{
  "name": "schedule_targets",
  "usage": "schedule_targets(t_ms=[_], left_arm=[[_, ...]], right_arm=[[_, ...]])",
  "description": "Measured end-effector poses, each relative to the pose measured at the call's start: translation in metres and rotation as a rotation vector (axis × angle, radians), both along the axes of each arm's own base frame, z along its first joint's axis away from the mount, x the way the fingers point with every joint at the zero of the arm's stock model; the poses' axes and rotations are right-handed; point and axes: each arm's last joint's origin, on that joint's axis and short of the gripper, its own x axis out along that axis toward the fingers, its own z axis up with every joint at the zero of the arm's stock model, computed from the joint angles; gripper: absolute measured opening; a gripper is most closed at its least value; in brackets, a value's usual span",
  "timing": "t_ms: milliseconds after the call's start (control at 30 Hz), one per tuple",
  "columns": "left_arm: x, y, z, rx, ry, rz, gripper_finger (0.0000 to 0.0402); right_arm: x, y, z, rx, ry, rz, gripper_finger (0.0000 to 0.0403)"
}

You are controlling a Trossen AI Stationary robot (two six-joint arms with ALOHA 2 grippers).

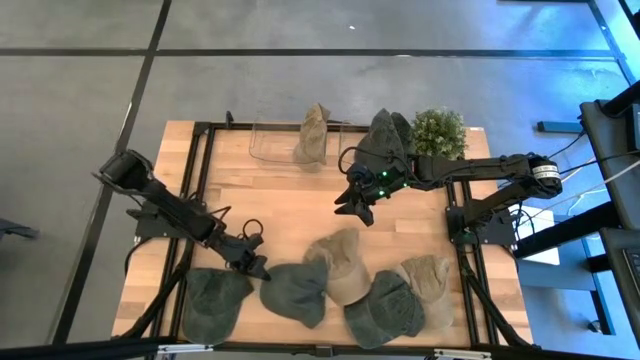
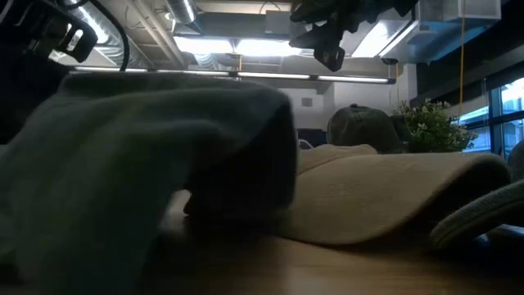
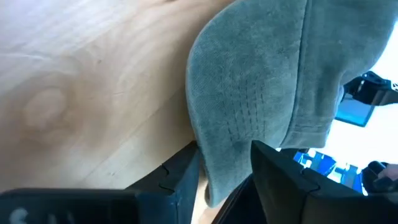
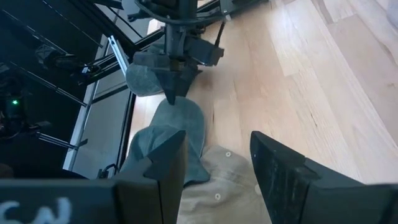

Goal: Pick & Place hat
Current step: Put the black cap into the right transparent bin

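My left claw [image 3: 225,168] is straddling the brim of a green hat [image 1: 297,291] at the table's [image 1: 290,215] six o'clock edge, fingers half open and not yet clamping. My right claw [image 1: 360,208] is hovering empty and part open over the table's centre. I am counting five hats along the near edge, three green and two tan, plus one tan and one green at twelve o'clock.

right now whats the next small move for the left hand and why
Probably finish closing, then lift. The left hand has its fingers either side of the green hat's brim edge on the table, not yet visibly pinching it. The right hand hovers open, empty.
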Motion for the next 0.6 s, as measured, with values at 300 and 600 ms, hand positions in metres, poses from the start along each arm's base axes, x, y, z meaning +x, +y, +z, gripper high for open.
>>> schedule_targets(t_ms=[300, 600], left_arm=[[0.009, -0.004, -0.001, 0.032, -0.135, -0.036, 0.0034], [0.016, -0.005, 0.016, 0.056, -0.367, -0.005, 0.0008]], right_arm=[[0.0, 0.0, 0.0, -0.002, 0.0, 0.002, 0.0178], [0.0, 0.0, 0.0, 0.001, -0.007, 0.041, 0.0178]])
